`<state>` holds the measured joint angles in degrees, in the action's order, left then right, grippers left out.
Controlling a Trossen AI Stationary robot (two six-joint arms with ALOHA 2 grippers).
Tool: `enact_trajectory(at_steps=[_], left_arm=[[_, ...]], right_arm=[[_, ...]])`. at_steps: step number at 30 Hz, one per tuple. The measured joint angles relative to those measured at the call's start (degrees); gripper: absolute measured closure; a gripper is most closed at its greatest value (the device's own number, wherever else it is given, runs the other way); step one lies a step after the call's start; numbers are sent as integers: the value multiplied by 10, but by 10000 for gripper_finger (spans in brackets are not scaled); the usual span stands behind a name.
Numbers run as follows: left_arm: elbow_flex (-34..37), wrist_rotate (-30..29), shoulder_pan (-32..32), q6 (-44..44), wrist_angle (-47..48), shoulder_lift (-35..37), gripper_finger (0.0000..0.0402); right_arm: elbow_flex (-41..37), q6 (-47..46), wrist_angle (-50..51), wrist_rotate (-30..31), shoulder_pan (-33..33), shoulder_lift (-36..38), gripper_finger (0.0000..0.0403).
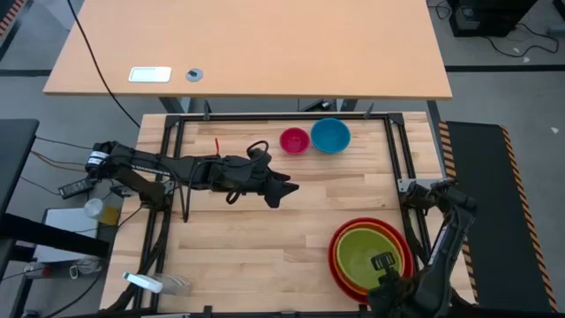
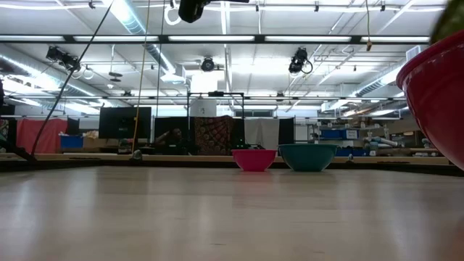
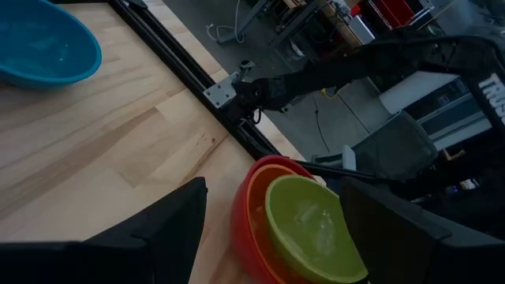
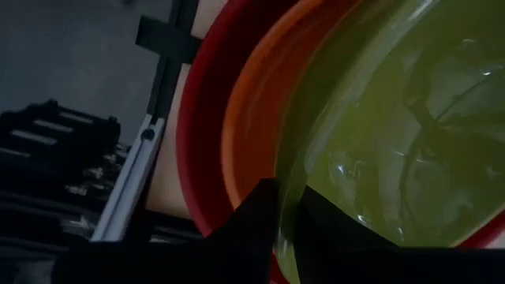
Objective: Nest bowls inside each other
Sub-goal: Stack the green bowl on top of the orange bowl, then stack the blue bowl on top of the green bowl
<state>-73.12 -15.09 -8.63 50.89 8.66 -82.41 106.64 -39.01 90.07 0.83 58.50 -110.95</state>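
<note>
The yellow-green bowl [image 1: 366,256] sits inside the orange bowl [image 1: 399,240], which sits in the red bowl [image 1: 335,252], at the table's near right. My right gripper [image 1: 383,263] is shut on the yellow-green bowl's near rim. The magenta bowl [image 1: 294,140] and the blue bowl [image 1: 330,135] stand side by side on their bases at the far edge. My left gripper [image 1: 288,190] hovers open over the middle of the table, holding nothing, facing the stack [image 3: 308,229]. My right gripper pinches the yellow-green bowl's rim [image 4: 289,201], one finger [image 4: 251,217] outside the wall and one [image 4: 339,229] inside. The fingers come from above, pointing down. The bowl lies within the orange bowl [image 4: 252,134]; whether it rests fully seated I cannot tell.
Black frame rails [image 1: 397,159] run along the table's edges close to the stack. A white bottle-like object [image 1: 157,283] lies at the near left corner. Bare wood [image 1: 247,247] stretches between the stack and the left side.
</note>
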Motion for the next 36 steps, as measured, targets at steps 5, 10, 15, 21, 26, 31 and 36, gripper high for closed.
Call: enact_trajectory(at_steps=[5,10,15,21,26,31,36], left_arm=[[0,2,-3,-8,5,0,109],[0,2,-3,-11,9,0,109],[0,3,-3,-11,11,0,109],[0,4,-3,-11,11,0,109],[0,4,-3,-11,11,0,109],[0,4,-4,-15,11,0,109],[0,4,-9,-22,16,0,109]], right_arm=[[0,-39,0,-20,-4,-22,336],[0,-78,0,-40,-9,-24,279],[0,-87,-1,-110,-16,-18,212],[0,-139,-1,-117,-17,28,171],[0,-178,0,-11,-13,43,173],[-26,-165,-10,0,-9,24,181],[-88,-172,-61,-20,-2,22,191]])
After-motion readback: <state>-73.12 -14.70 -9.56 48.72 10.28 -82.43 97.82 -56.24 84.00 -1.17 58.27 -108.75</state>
